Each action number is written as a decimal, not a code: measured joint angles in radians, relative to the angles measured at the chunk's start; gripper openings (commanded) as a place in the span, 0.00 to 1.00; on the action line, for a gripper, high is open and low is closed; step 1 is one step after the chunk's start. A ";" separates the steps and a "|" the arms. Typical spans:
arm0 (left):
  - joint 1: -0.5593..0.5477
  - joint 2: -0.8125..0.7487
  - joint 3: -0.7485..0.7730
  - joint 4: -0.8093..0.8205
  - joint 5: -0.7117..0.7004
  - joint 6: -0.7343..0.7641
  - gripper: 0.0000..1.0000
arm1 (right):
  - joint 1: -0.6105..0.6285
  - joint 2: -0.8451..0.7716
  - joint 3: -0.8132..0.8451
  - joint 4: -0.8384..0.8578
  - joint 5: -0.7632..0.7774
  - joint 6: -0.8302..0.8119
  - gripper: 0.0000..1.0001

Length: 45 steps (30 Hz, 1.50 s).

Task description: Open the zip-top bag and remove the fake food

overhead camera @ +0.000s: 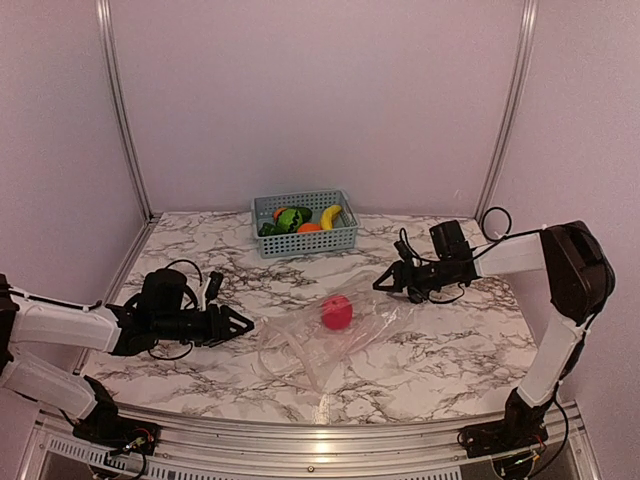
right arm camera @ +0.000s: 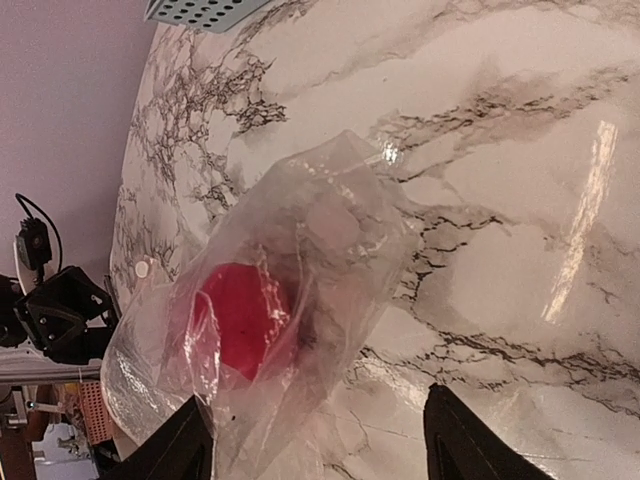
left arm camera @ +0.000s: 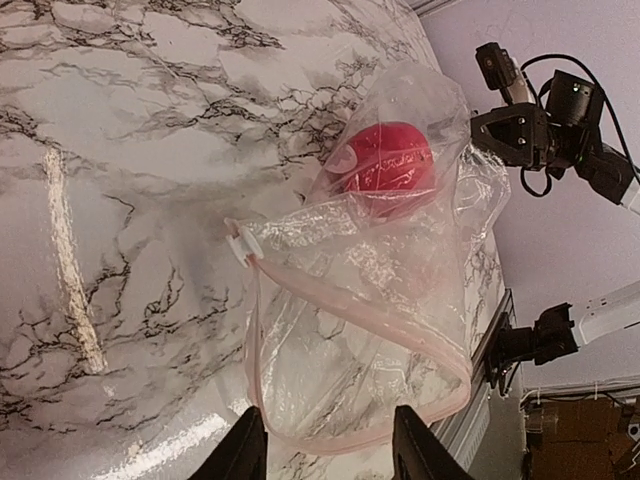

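Observation:
The clear zip-top bag (overhead camera: 320, 350) lies crumpled mid-table, its pink zip strip (left arm camera: 350, 320) parted into a wide loop. One piece of fake food, a red round fruit (overhead camera: 337, 312), sits inside near the closed end. My left gripper (overhead camera: 240, 325) is at the bag's mouth. In the left wrist view the left gripper (left arm camera: 330, 455) is open, with the near rim of the bag (left arm camera: 370, 380) between its fingers. My right gripper (overhead camera: 385, 283) is at the far end. In the right wrist view it (right arm camera: 320, 450) stands open over the bag's (right arm camera: 330, 230) corner, the red fruit (right arm camera: 240, 315) just ahead.
A light blue slatted basket (overhead camera: 310, 240) stands at the back centre, holding a yellow banana (overhead camera: 331, 215), a green piece (overhead camera: 291, 219) and an orange fruit (overhead camera: 309, 228). The white zip slider (left arm camera: 243, 245) sits at one end of the strip. The table's metal front rail (overhead camera: 320, 440) runs below the bag.

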<state>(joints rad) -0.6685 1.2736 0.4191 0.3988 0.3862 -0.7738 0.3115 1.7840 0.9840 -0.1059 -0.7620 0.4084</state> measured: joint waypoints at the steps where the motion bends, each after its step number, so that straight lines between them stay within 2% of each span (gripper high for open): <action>1: -0.009 0.004 -0.012 0.014 0.000 -0.012 0.40 | 0.002 0.000 -0.001 0.003 -0.001 0.004 0.66; 5: -0.048 0.064 -0.030 0.085 0.011 -0.057 0.37 | 0.018 0.000 -0.004 0.016 -0.006 0.011 0.60; 12: -0.109 0.268 0.012 0.240 0.048 -0.110 0.34 | 0.057 0.000 -0.008 0.020 -0.007 0.020 0.53; 15: -0.118 0.369 0.058 0.304 0.070 -0.128 0.34 | 0.078 0.000 -0.014 0.023 -0.007 0.028 0.45; 19: -0.118 0.463 0.111 0.389 0.079 -0.161 0.39 | 0.109 0.000 -0.018 0.023 -0.008 0.029 0.28; 24: -0.124 0.558 0.200 0.460 0.066 -0.196 0.50 | 0.150 0.000 -0.025 0.022 -0.022 0.026 0.10; 28: -0.131 0.601 0.269 0.462 0.043 -0.196 0.60 | 0.176 0.012 -0.026 0.018 -0.046 0.010 0.01; 33: -0.136 0.624 0.333 0.418 0.008 -0.176 0.75 | 0.198 0.072 -0.015 0.002 -0.085 -0.009 0.00; 45: -0.169 0.663 0.549 0.124 -0.082 -0.016 0.85 | 0.212 0.159 0.047 -0.057 -0.136 -0.046 0.00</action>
<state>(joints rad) -0.8371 1.9369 0.9680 0.5224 0.3046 -0.7898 0.5240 1.9430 1.0306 -0.1631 -0.8978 0.3622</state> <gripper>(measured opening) 0.842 0.003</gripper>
